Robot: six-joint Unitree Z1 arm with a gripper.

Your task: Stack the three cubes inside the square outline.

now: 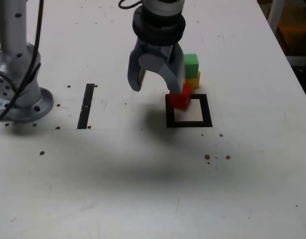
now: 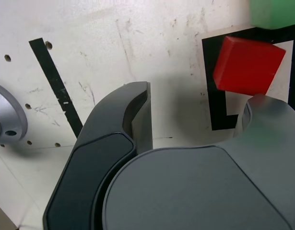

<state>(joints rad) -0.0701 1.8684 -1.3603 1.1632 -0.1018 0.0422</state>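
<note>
**Jaws wide above the red cube at the square's corner**

In the exterior view the gripper (image 1: pixel 155 79) hangs in the upper middle of the frame, pointing down at the table (image 1: pixel 143 189), its two jaws spread wide apart. The jaw toward that view's right reaches down to the red cube (image 1: pixel 180 98); whether it touches the cube cannot be told. Nothing sits between the jaws.

The red cube lies on the upper left corner of the square (image 1: pixel 188 110), overlapping the black border, and looks tilted in the wrist view (image 2: pixel 248 64). The rest of the square's white interior is bare. Just behind the square, above it in the exterior view, the green cube (image 1: pixel 191 62) sits on top of the yellow cube (image 1: pixel 193 79); both are outside the outline. The wrist view shows only an edge of the green cube (image 2: pixel 274 12).

A thin black strip (image 1: pixel 86 105) lies at centre left, near the arm's base (image 1: pixel 21 94) at the far left edge.
</note>
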